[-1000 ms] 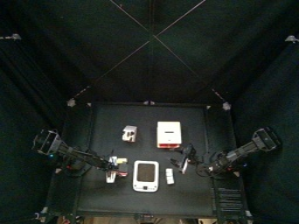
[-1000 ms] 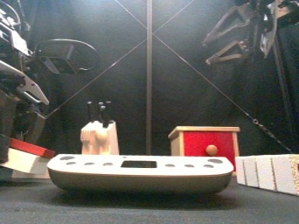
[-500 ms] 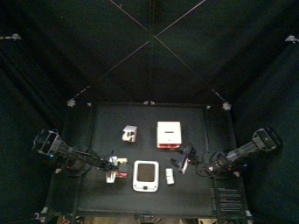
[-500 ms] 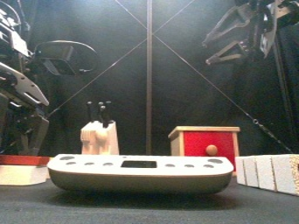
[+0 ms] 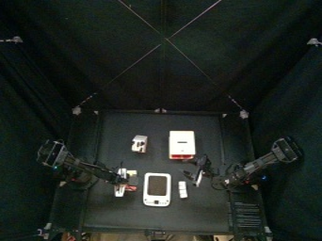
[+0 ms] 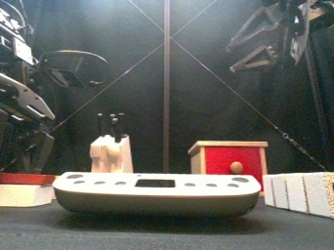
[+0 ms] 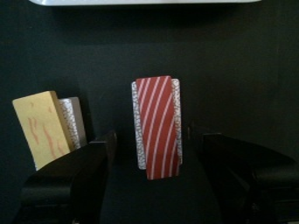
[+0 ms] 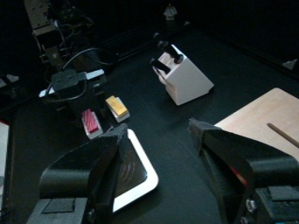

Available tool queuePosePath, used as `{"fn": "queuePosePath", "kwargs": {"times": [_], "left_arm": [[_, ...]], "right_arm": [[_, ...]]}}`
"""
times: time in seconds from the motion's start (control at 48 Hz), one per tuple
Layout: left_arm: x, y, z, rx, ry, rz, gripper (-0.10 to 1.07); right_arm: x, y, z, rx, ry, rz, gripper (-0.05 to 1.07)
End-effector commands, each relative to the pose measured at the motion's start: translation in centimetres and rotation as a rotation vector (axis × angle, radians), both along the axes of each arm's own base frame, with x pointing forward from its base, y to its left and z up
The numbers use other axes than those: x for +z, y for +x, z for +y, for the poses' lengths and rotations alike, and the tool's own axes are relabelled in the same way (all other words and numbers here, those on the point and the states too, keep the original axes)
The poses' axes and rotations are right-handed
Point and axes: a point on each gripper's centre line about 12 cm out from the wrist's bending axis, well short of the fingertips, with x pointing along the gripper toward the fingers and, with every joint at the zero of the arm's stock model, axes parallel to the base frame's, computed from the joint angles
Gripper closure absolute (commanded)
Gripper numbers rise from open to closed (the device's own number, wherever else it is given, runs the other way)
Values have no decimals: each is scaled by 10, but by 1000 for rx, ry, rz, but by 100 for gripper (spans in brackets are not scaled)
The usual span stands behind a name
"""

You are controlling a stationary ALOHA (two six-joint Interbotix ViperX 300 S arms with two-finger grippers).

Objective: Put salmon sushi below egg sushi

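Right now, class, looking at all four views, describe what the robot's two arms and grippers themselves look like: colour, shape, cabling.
Both arms are black and jointed. The left gripper has two broad, matte black jaws with rounded ends. The right gripper has the same pair of chunky black jaws. The front view shows looping black cables and metal brackets on the left arm. I see no markings.

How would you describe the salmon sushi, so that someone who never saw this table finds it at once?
Start at the white toy hot plate near the table's front edge. Just to its left, below the left gripper, two tiny pieces lie side by side. The salmon sushi is red with thin white stripes; its neighbour, the egg sushi, is yellow.
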Motion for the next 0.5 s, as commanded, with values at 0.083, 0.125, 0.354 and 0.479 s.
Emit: {"fn": "queuePosePath", "kwargs": {"times": [0.083,0.125,0.354,0.479], "left_arm": [[7,7,-2,0,-8,-26,0],[7,7,-2,-1,-7,-28,0],[15,12,-2,3,-13,-55,0],[16,13,-1,-8,-3,-63,0]], "right_arm": [[5,0,-1,-4,4,-15,12],[5,1,0,-2,5,-16,12],[4,0,-1,-6,5,-12,12],[5,1,-1,-21,42,-8,12]]}}
